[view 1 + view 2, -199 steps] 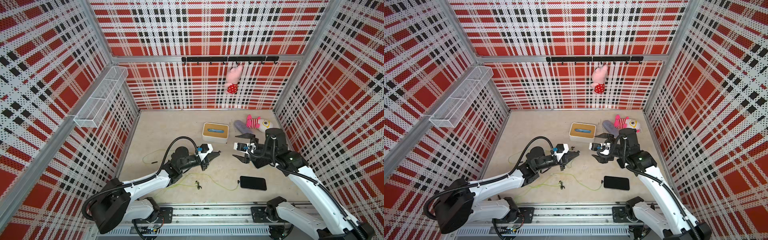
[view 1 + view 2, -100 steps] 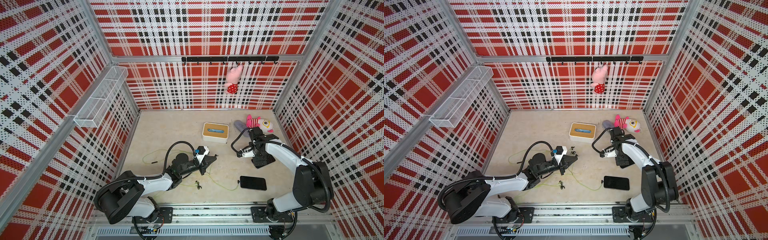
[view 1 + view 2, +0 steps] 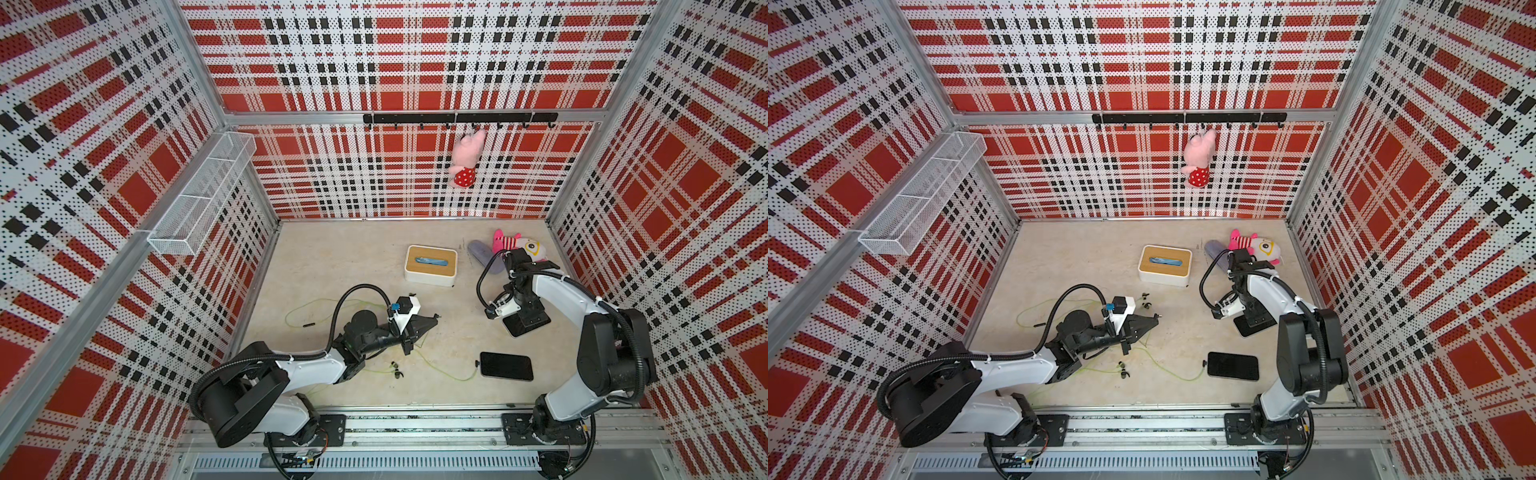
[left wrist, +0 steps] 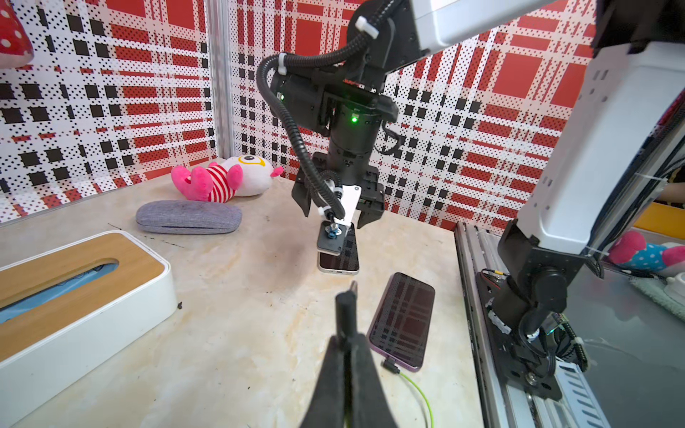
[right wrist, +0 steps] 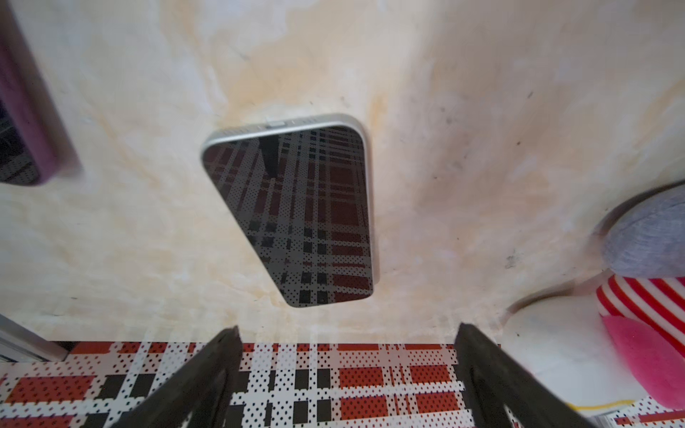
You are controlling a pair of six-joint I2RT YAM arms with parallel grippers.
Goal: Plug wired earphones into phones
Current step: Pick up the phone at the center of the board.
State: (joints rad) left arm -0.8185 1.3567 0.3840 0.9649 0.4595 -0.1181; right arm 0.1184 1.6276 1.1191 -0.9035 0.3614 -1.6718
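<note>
Top views: two phones (image 3: 506, 365), two earphone sets (image 3: 400, 375).
Left gripper (image 4: 346, 300) pinches a plug (image 4: 353, 286); right gripper (image 5: 348, 328) spread wide, empty, above white-edged phone (image 5: 296, 222).

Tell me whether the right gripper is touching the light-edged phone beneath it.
Apart. In the right wrist view the right gripper has its jaws open wide, and bare table shows between each tip and the light-edged phone.

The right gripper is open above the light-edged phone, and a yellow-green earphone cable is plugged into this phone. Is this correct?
Not quite. The right gripper is open above the light-edged phone, but that phone's port is empty. The yellow-green cable is plugged into the purple-edged phone instead, as the left wrist view shows.
</note>
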